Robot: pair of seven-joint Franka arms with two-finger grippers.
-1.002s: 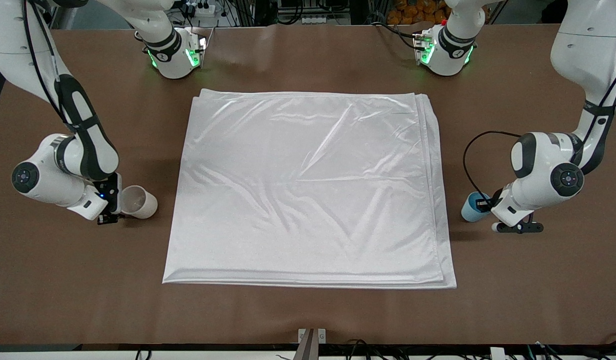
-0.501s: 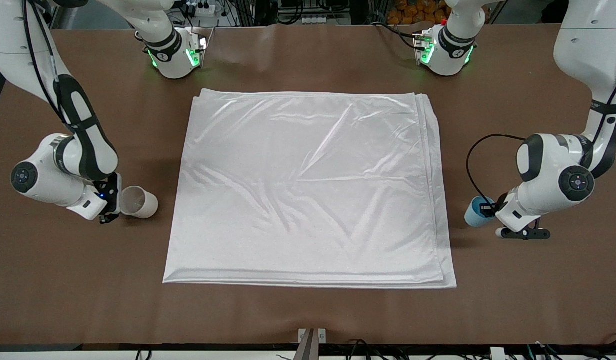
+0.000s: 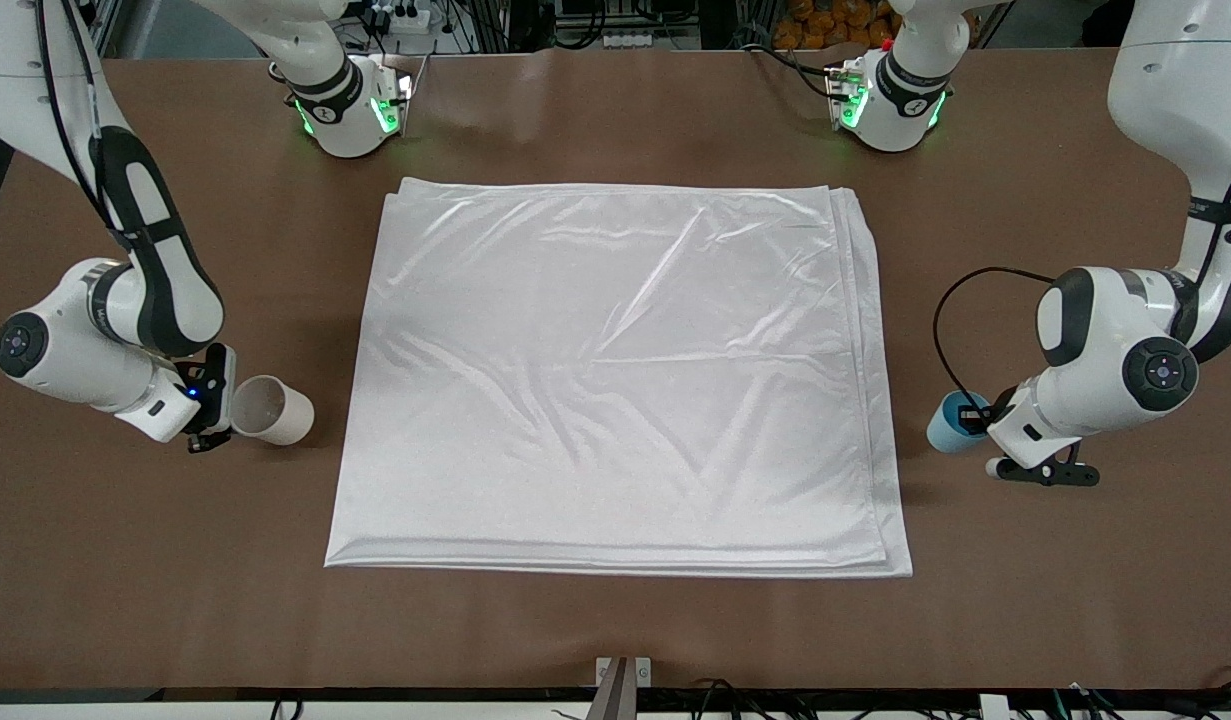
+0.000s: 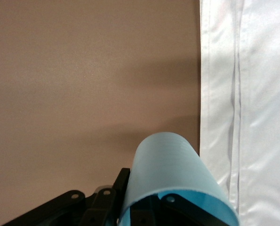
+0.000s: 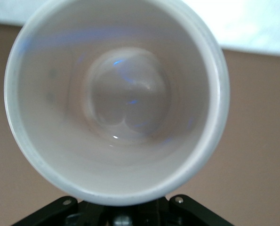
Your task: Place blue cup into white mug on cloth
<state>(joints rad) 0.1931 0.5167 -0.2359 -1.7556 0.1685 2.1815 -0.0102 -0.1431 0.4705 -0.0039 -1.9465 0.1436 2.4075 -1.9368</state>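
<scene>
Beside the large shiny white cloth (image 3: 615,375), the right gripper (image 3: 215,405), clamped on the tilted off-white mug (image 3: 272,410), has drawn slightly outward, while the left gripper (image 3: 985,425) has carried the small light-blue cup (image 3: 947,425) it grips slightly outward too, so both seem barely lifted.

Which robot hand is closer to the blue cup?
The left one. The left gripper is right at the blue cup, off the cloth at the left arm's end. The right gripper is at the white mug, across the cloth.

Blue cup (image 4: 170,169) tilted over brown table (image 4: 83,84), cloth (image 4: 252,94) beside
</scene>
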